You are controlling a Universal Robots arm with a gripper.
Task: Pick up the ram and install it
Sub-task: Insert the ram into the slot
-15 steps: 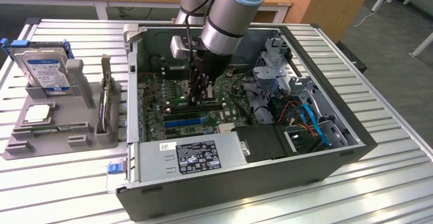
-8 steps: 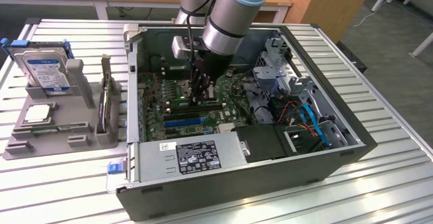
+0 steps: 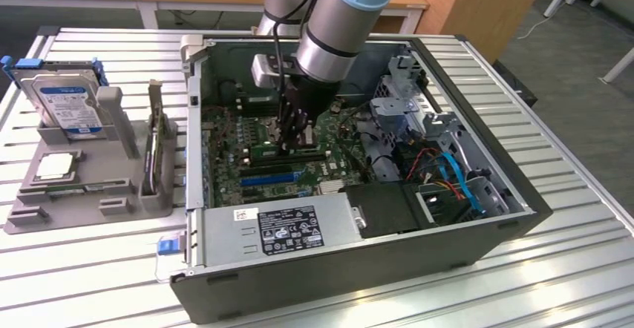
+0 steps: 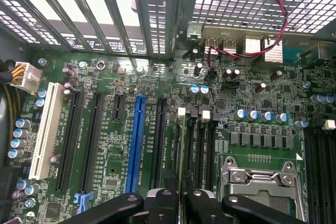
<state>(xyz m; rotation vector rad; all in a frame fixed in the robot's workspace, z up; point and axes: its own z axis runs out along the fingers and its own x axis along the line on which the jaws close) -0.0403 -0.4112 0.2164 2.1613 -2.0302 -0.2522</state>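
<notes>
My gripper (image 3: 295,142) reaches down inside the open computer case (image 3: 515,194), low over the motherboard (image 3: 257,131). In the wrist view its black fingers (image 4: 164,203) stand close together on a thin green board seen edge-on, the ram (image 4: 180,150). The ram runs along one of the black memory slots (image 4: 195,150) beside the processor socket (image 4: 260,182). One end lies near a white slot clip (image 4: 181,112). Whether the ram is seated in the slot or just above it cannot be told.
A grey holder (image 3: 89,202) at the exterior view's left carries a silver hard drive (image 3: 64,105) and a tall card with a metal bracket (image 3: 154,146). Inside the case lie the power supply (image 3: 287,228), a drive cage with cables (image 3: 446,172) and a blue expansion slot (image 4: 135,145).
</notes>
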